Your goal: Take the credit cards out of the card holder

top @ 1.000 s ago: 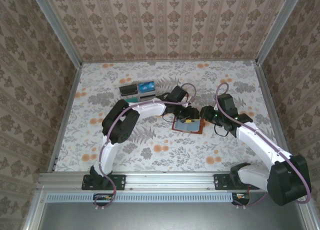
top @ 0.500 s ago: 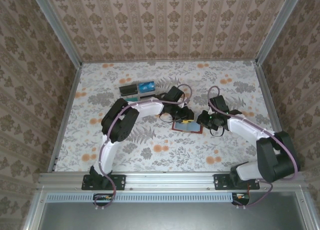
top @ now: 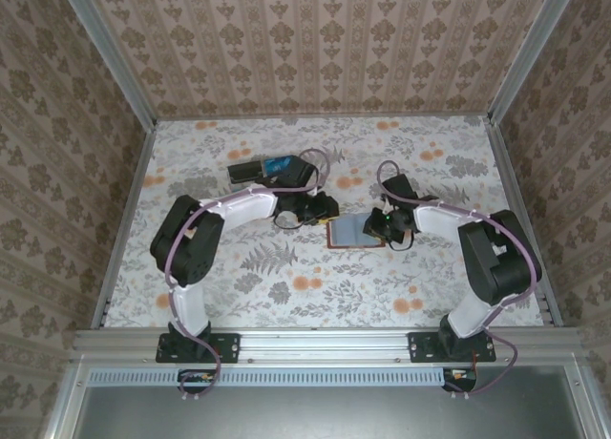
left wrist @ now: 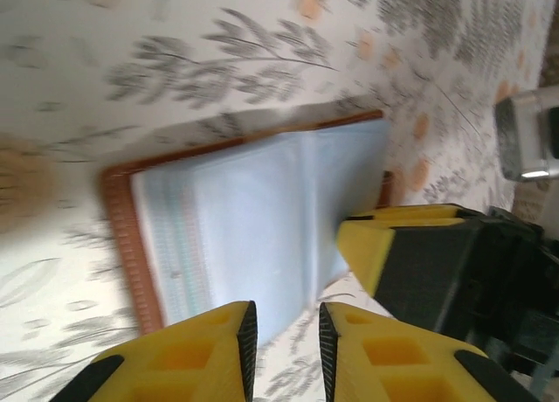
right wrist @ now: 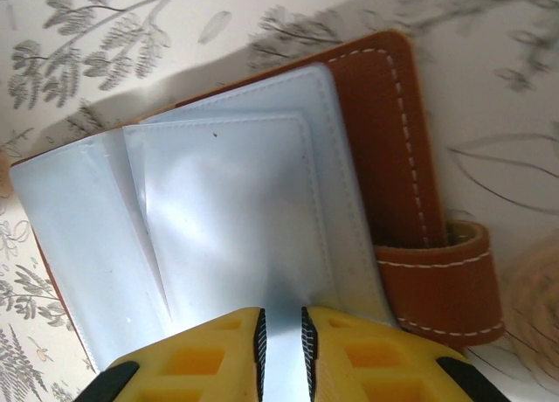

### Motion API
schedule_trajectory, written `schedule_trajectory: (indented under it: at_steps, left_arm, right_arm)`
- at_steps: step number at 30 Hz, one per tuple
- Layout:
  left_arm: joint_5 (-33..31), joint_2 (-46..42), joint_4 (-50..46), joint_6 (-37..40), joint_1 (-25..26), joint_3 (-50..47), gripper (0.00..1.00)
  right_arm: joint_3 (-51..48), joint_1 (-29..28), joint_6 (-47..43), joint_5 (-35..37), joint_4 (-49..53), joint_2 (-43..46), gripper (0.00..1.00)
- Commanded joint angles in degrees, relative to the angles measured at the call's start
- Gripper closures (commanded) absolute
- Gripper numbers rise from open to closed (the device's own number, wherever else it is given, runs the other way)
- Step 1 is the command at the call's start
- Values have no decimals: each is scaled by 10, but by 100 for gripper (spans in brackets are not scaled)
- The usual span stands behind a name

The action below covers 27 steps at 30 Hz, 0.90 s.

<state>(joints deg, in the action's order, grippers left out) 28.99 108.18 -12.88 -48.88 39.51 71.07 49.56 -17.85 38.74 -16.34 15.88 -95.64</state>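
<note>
Colours and patterns, tabletop lot
Card holder (right wrist: 397, 131) is showing brown leather, white stitching and pale blue-grey lining; table (top: 239, 277) is wearing grey leaves and orange blossoms on white; walls (top: 315, 48) are carrying beige damask stripes; left gripper (left wrist: 286, 313) and right gripper (right wrist: 282, 316) are showing yellow.

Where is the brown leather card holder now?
In the top view, the open brown leather card holder lies on the floral table, just right of centre, between the left gripper and the right gripper.

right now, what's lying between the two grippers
The open card holder lies between the left gripper and the right gripper, blue-grey lining up. The top view shows this best.
</note>
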Motion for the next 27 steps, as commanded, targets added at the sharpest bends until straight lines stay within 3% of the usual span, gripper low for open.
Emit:
schedule_trajectory:
  at_steps: [1, 7, 16, 27]
  left_arm:
    - [-30, -23, -29, -7, -8, -24, 71]
    - [-34, -24, -6, -33, -9, -56, 63]
    - [-19, 8, 6, -38, 7, -19, 63]
    - [-53, 53, -40, -36, 15, 11, 64]
  right_arm:
    - [19, -14, -23, -2, 10, -32, 76]
    - [29, -34, -34, -7, 16, -43, 76]
    - [28, -37, -34, 8, 23, -47, 76]
    - [32, -35, -46, 45, 45, -29, 75]
